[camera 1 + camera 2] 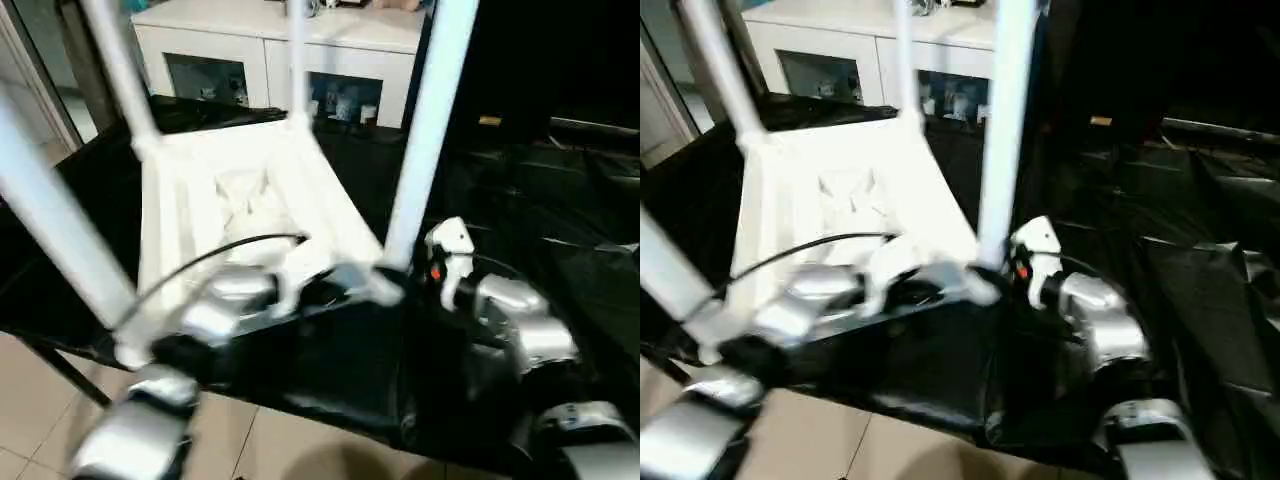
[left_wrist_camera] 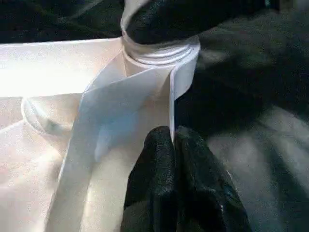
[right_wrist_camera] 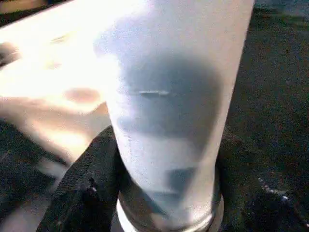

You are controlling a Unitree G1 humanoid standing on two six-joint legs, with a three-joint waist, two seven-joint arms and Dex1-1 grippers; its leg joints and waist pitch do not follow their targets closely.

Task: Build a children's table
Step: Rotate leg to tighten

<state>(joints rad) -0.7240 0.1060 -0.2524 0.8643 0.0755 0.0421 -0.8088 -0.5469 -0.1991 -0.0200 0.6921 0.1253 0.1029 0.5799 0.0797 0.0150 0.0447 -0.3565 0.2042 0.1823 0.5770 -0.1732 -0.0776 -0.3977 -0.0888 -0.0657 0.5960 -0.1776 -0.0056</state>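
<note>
The right gripper pinches the upright leg at its corner socket, just beside the left gripper, pressed together on the tabletop's rim

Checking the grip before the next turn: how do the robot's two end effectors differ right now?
The left end effector is pinched shut on the tabletop's thin rim; the right end effector is slightly open around a round leg near its socket. Both have black fingers and work at the same corner.
</note>
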